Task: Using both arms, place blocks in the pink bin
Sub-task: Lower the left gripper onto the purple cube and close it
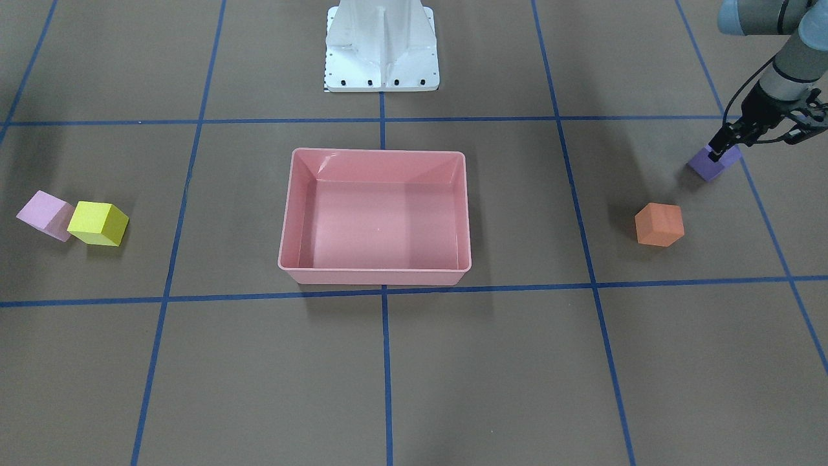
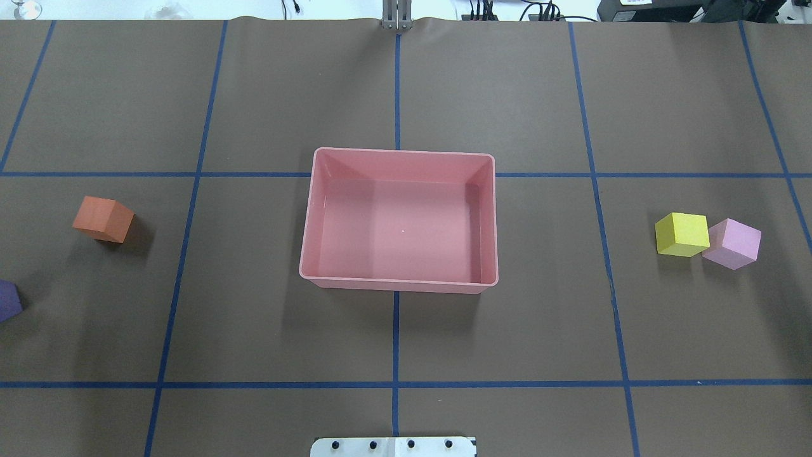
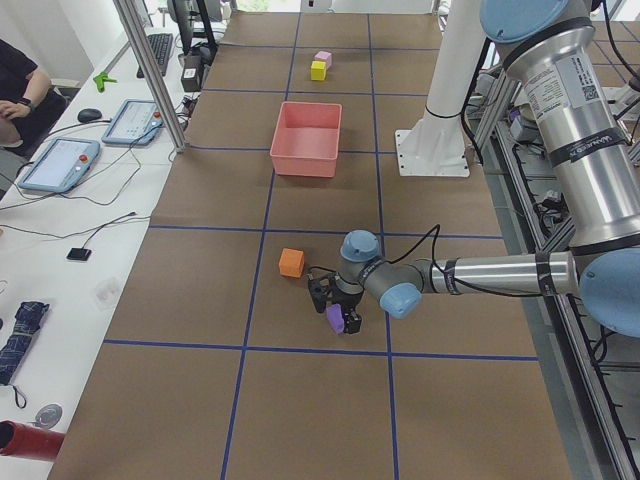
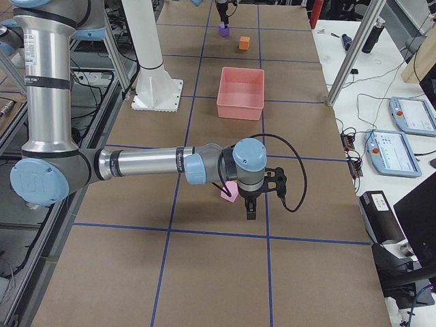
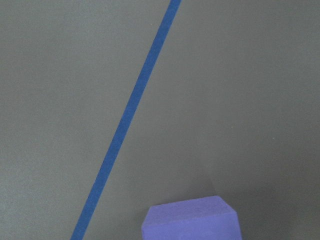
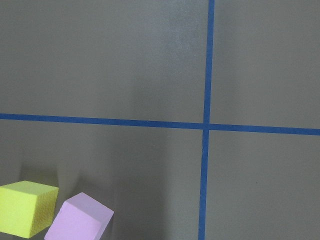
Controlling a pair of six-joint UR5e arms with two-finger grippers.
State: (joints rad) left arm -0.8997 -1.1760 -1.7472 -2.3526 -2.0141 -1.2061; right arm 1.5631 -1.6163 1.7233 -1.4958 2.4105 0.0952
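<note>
The pink bin (image 1: 377, 151) sits empty at the table's middle. My left gripper (image 1: 717, 154) is low over the purple block (image 1: 719, 166), which rests on the table. Its fingers seem to straddle the block with a gap, open. The orange block (image 1: 658, 224) lies nearby, toward the bin. The yellow block (image 1: 97, 223) and light pink block (image 1: 44, 215) touch each other on the other side. My right gripper (image 4: 248, 204) shows only in the exterior right view, high near the light pink block (image 4: 230, 192). It is open.
The white pedestal base (image 1: 381, 48) stands behind the bin. Blue tape lines (image 2: 396, 384) grid the brown table. Tablets (image 3: 60, 160) and cables lie on a side bench.
</note>
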